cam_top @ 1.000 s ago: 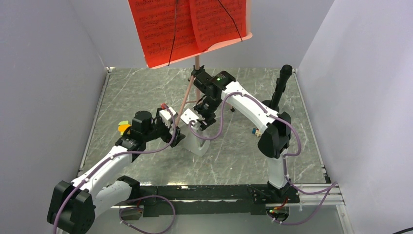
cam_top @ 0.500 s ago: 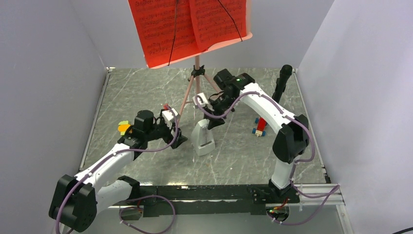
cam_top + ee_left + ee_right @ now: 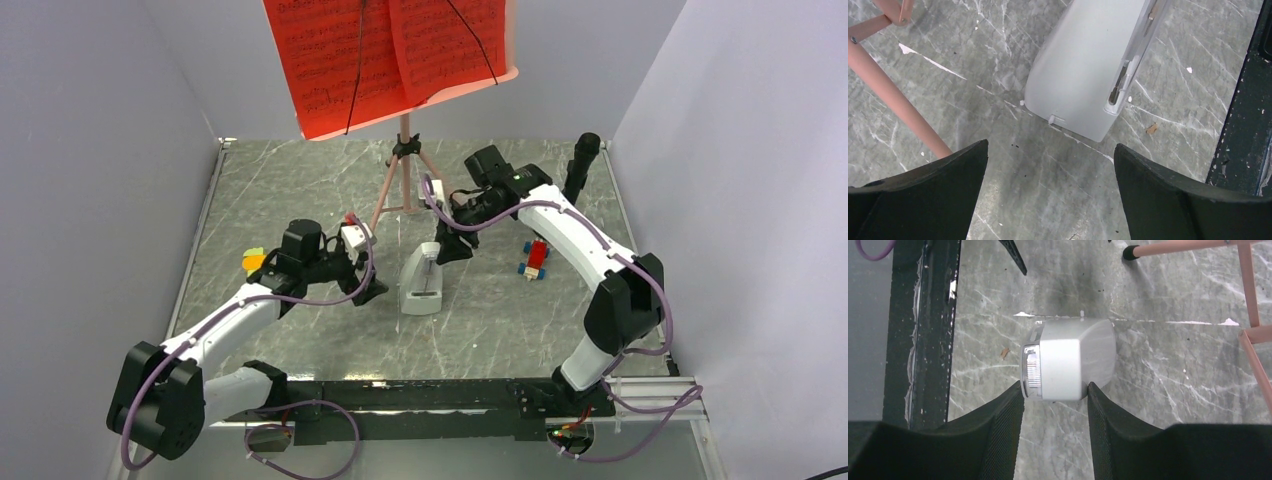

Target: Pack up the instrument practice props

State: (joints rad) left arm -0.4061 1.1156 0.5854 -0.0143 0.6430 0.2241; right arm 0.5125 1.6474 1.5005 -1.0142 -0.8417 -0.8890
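Top external view gives the count: one pink music stand (image 3: 404, 135), one white metronome (image 3: 421, 282), one toy car, one small cluster of toy blocks and two arms.

The stand is upright at the back middle of the grey marbled worktop (image 3: 300, 190), its tripod legs spread. Two red sheet-music pages (image 3: 340, 60) rest on its desk side by side, printed with dark staves, each crossed by a thin black retaining wire.

The metronome sits near the middle of the worktop, just in front of the tripod. It is a plain wedge, narrow at the top, with a slim arm down its face.

The toy car (image 3: 535, 260), red with blue wheels, lies to the right of the metronome. The block cluster (image 3: 253, 261), yellow, orange and green, lies to the left beside the left arm.

The left gripper (image 3: 1050, 150) is low over the worktop with its fingers spread wide and nothing between them, the metronome just ahead and a pink leg to one side.

The right gripper (image 3: 1054, 387) has a finger on either side of the metronome's narrow top. They press on it.
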